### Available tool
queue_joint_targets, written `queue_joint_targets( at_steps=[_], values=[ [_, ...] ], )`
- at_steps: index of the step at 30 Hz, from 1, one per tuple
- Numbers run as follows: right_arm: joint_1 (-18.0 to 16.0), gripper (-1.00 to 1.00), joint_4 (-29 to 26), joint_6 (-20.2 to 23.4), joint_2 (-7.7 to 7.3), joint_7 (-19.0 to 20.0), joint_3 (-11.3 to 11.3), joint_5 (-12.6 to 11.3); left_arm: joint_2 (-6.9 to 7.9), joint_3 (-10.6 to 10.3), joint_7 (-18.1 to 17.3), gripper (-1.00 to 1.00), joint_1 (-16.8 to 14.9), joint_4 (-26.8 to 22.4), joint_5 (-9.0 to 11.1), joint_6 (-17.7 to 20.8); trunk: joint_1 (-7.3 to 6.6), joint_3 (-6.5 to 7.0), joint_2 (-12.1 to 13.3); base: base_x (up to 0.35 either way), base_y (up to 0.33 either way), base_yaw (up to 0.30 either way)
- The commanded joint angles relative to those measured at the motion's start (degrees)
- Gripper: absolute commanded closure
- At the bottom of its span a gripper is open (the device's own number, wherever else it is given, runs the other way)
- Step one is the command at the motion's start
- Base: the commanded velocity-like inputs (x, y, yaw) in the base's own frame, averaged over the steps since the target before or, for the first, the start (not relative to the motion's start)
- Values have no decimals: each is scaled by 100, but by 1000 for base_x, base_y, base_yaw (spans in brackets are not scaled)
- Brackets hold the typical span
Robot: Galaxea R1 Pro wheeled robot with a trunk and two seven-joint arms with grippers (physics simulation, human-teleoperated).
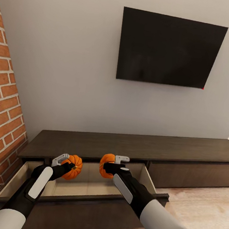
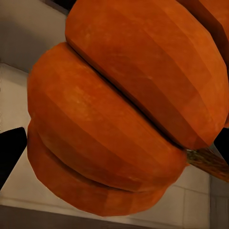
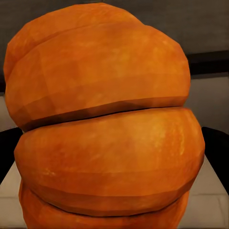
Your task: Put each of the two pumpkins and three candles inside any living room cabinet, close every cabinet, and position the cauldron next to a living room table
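A: Left gripper (image 1: 66,163) pinching the left pumpkin (image 1: 73,167), hanging over the open drawer (image 1: 84,186) of the cabinet (image 1: 135,146), pale drawer bottom straight below.

B: Right side?

A: Right gripper (image 1: 117,164) clamped on the right pumpkin (image 1: 106,165) (it sits on that gripper's left side, toward the other pumpkin), also above the drawer. The two pumpkins are near each other, not touching.

B: Deciding relation?

A: Drawer lies directly underneath both, so I'd judge a plain lower-and-release; neither arm looks nearer.
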Motion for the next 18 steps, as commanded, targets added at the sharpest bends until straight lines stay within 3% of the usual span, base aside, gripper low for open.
queue_joint_targets(
  at_steps=[1,9,13,18],
  values=[
    [-6,100,-12,8,0,-57,24,-28,1,0,56,100,-3,-10,61,14,1,-29,-5,0,0,0],
    [-4,100,-18,60,1,30,15,-52,-6,-16,58,100,-3,-10,68,16,21,-206,-16,0,0,0],
    [-11,100,-35,657,9,21,-35,-107,-6,-32,64,100,-3,-23,79,57,32,-295,-21,0,0,0],
    [-20,100,-37,915,18,-19,-60,-231,3,-52,79,100,-3,-79,72,97,45,-405,-28,0,0,0]
  ],
)
